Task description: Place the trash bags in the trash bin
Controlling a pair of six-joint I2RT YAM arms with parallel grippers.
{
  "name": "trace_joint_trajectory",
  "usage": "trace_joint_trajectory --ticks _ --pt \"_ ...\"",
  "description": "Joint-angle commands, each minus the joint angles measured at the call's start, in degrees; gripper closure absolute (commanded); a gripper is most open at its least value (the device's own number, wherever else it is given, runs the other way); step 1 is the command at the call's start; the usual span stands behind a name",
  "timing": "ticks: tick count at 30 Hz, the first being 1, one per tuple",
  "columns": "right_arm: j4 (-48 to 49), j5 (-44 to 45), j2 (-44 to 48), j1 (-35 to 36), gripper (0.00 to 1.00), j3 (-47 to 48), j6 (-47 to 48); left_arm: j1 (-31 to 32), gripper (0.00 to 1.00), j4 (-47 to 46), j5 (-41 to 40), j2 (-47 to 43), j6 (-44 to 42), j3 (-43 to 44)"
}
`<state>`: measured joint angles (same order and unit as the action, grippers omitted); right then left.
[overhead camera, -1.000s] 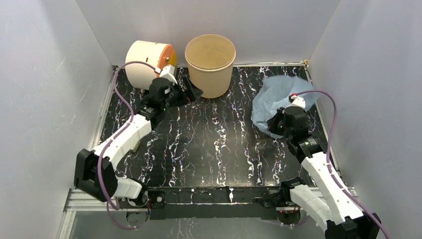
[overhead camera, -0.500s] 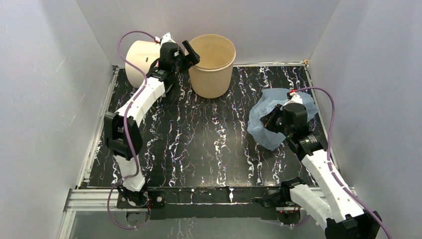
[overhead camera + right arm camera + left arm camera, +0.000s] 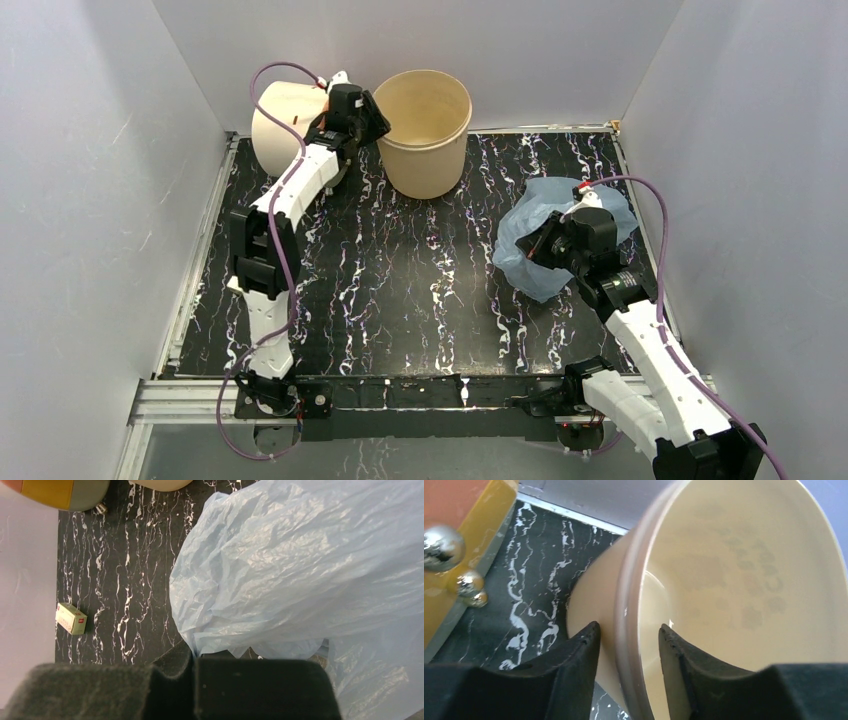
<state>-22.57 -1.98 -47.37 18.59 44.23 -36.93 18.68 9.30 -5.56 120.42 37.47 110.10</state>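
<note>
Left hand [image 3: 628, 627] spread astride the rim of the round tan-beige bin [image 3: 425, 158] at the black marbled desk's [image 3: 400, 280] far edge, crinkly pale blue plastic bag [image 3: 515, 258] right of centre, pinched in the closed right hand [image 3: 195, 655].

A cream drum [image 3: 283, 118] lies on its side in the far left corner of the table, against the back wall [image 3: 560, 50]. The left wrist view shows its orange face [image 3: 471, 510] with a mustard-yellow rim and three shiny metal balls [image 3: 441, 542] standing out from it. The table [image 3: 420, 270] is black with white marbled veins and has an aluminium rail [image 3: 400, 392] along its near edge. A small card box [image 3: 71, 618], green and white with a red patch, lies flat on the tabletop close to the left wall [image 3: 90, 160]
</note>
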Motion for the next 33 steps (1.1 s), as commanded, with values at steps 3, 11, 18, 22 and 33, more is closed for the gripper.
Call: trace_joint_trajectory --ticks 3,11,18,22,33 --pt "1.92 -1.78 -0.12 -0.22 1.00 -0.45 -1.44 0.05 0.76 2.44 -0.72 -9.33 -4.51 -8.54" --pt "1.77 -2.69 -0.48 -0.28 1.00 0.10 -1.93 0.04 1.00 3.32 2.38 -22.18 -7.98 -20.27" --pt "2.26 -3.58 0.20 -0.31 1.00 0.70 -2.33 0.04 1.00 9.10 6.90 -38.35 -11.36 -32.18" --pt "2.97 -4.72 0.17 -0.38 1.00 1.60 -2.58 0.05 1.00 16.97 7.75 -46.51 -12.11 -36.39" --pt "3.79 -7.46 0.26 -0.32 1.00 2.54 -3.54 0.04 1.00 29.17 2.52 -52.63 -14.19 -38.60"
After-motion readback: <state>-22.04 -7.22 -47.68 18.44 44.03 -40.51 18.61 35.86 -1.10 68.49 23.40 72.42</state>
